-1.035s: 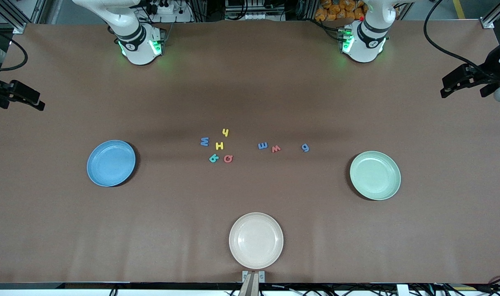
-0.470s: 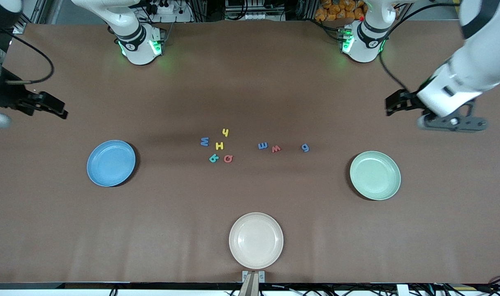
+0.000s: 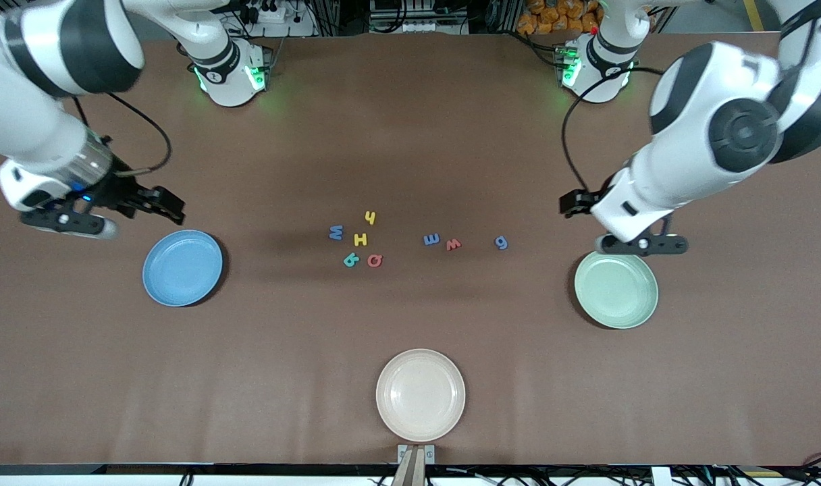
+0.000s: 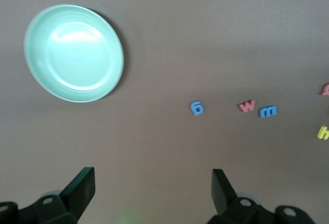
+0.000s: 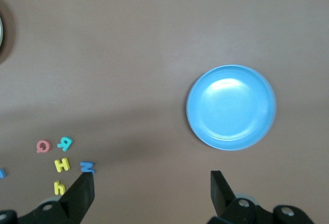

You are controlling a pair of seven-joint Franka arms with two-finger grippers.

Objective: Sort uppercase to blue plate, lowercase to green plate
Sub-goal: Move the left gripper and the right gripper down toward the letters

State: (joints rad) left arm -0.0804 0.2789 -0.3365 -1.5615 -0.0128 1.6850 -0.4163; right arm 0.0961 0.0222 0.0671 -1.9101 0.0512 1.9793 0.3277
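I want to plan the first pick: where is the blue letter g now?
In the front view the blue g lies flat on the table, beside the red w, toward the left arm's end, farther from the camera than the green plate.

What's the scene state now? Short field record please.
blue plate: empty, right arm's end
green plate: empty, left arm's end
cream plate: empty, nearest the front camera
letters: eight, all on the table between blue and green plates
left hand: open, near green plate
right hand: open, near blue plate
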